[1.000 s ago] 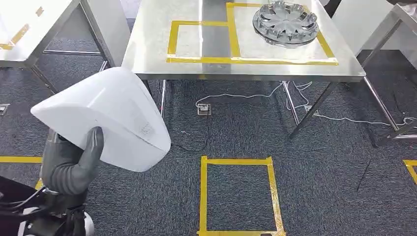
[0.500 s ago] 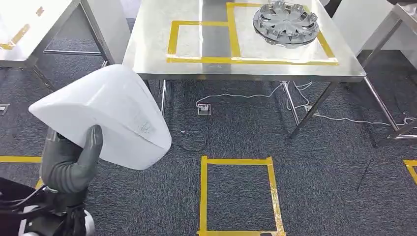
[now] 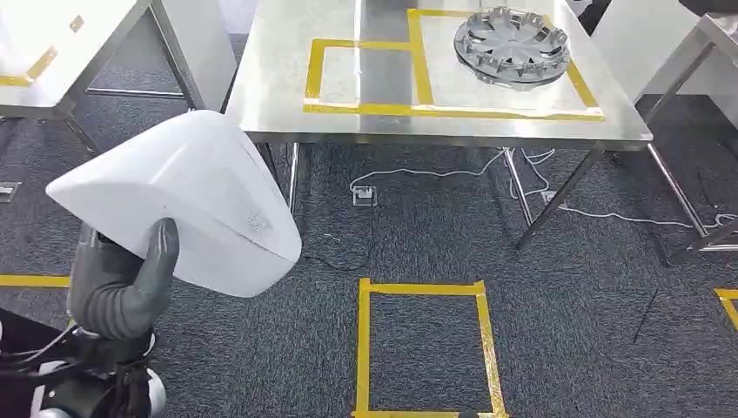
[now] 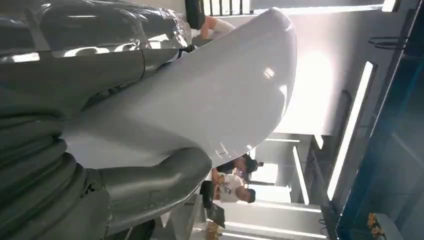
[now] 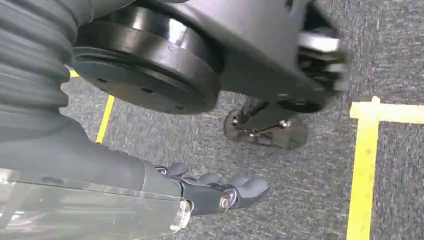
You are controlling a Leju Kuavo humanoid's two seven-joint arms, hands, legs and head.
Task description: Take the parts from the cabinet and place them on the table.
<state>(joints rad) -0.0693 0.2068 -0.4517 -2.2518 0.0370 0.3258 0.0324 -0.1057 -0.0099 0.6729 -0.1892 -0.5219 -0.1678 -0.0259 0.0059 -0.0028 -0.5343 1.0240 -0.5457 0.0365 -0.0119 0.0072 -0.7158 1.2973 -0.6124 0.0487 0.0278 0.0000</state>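
My left hand point(image 3: 122, 283) grips a large white curved shell part point(image 3: 191, 200) from below, its thumb up against the near face, at the lower left of the head view. In the left wrist view the white part point(image 4: 215, 100) lies across the left hand point(image 4: 125, 185). The steel table point(image 3: 278, 78) stands ahead, marked with yellow tape rectangles. A silver wheel cover point(image 3: 512, 43) lies in the right one, and the smaller left rectangle point(image 3: 365, 74) is bare. My right hand point(image 5: 220, 192) hangs over the carpet with nothing in it, fingers loosely extended.
A yellow tape square point(image 3: 424, 348) marks the dark carpet in front of the table. White cables point(image 3: 435, 174) and a floor socket lie under the table. Another steel table point(image 3: 52, 52) stands at the far left, and a further frame point(image 3: 696, 52) at the right.
The whole picture has shifted slightly, so the camera has moved. The white part stays in my left hand, carried a little higher and to the left.
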